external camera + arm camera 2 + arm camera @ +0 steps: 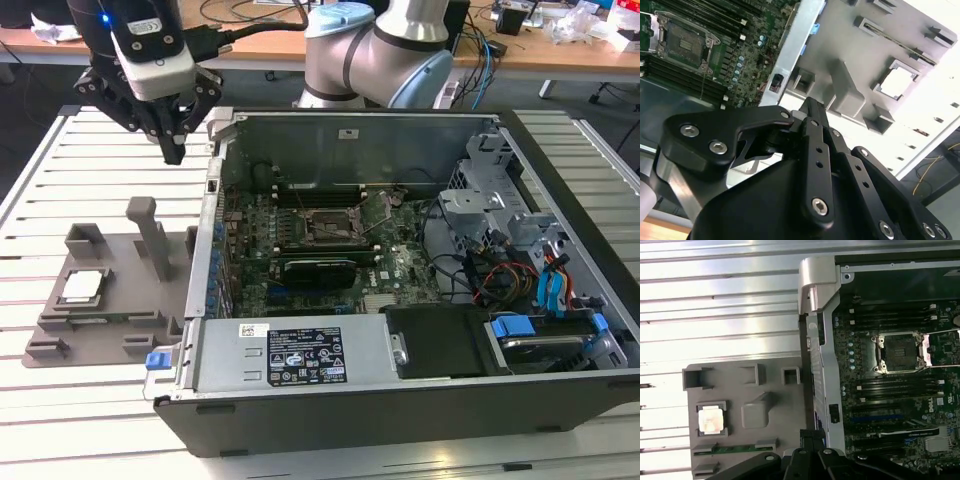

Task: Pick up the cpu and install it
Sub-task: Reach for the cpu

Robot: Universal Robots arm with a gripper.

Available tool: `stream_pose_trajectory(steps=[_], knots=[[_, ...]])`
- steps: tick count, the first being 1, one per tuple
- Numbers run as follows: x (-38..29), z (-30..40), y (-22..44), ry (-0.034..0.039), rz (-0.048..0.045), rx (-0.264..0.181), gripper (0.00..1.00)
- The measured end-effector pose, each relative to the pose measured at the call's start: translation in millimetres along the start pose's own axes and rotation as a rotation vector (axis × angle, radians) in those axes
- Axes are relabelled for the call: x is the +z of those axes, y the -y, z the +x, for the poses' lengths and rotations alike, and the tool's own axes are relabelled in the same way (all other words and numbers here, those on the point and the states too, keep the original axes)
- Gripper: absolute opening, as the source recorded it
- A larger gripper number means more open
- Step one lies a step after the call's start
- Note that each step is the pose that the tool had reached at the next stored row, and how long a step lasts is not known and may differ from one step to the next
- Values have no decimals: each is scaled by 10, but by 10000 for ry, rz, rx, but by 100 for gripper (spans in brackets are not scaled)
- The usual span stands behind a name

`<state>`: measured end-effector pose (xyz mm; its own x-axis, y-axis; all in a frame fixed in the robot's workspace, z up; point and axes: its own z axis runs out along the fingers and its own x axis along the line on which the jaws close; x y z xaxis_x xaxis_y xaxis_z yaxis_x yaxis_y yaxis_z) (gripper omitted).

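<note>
1. I judge the pick-up step to be in hand and not yet done. The gripper (175,154) hangs in the air over the white slatted table (40,180), near the back corner of the open computer case (350,130).
2. In the second wrist view the jaws look drawn together at the tips, with nothing between them.
3. The cpu (83,287) lies flat, shiny side up, in a square pocket of the grey plastic tray (115,255). That is on the exterior view's left, beside the case, and well apart from the gripper.
4. The motherboard socket (900,351) sits inside the case among the memory slots. I see no chip in it, so nothing is installed yet.
5. As I read it, a grasp calls for open jaws squared over the chip's edges and a straight descent. It must stay clear of the upright post (150,230) that stands on the tray just beside the pocket.
6. The table is bright, ribbed metal, and it glares in both wrist views.
7. Behind the case are the robot arm's base joints (370,50) and wooden desks (250,45) strewn with cables.
</note>
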<state>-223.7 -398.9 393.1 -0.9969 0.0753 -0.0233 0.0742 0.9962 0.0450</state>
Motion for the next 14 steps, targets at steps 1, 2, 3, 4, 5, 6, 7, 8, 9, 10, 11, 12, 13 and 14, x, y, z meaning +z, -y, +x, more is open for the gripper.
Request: stream_pose_trajectory(steps=[1, 2, 3, 4, 5, 6, 7, 8, 9, 10, 11, 12, 13, 14], knots=[[-1, 31, 2, 0, 0, 0, 11], [-1, 57, 4, 0, 0, 0, 11], [-2, 95, 7, 0, -1, 1, 11], [-3, 124, 9, 0, 0, 1, 11], [-3, 142, 10, 0, 0, 1, 11], [-4, 166, 12, 0, -1, 1, 11], [-4, 181, 14, 0, 0, 0, 11], [-4, 195, 14, 0, -1, 0, 11], [-5, 222, 17, 0, 0, 0, 11], [-5, 244, 18, 0, 0, 0, 11], [-6, 273, 20, 0, 0, 0, 11], [-6, 318, 24, 0, -1, 0, 11], [-7, 353, 26, 0, 0, 1, 11], [-7, 369, 27, 0, 0, 0, 11]])
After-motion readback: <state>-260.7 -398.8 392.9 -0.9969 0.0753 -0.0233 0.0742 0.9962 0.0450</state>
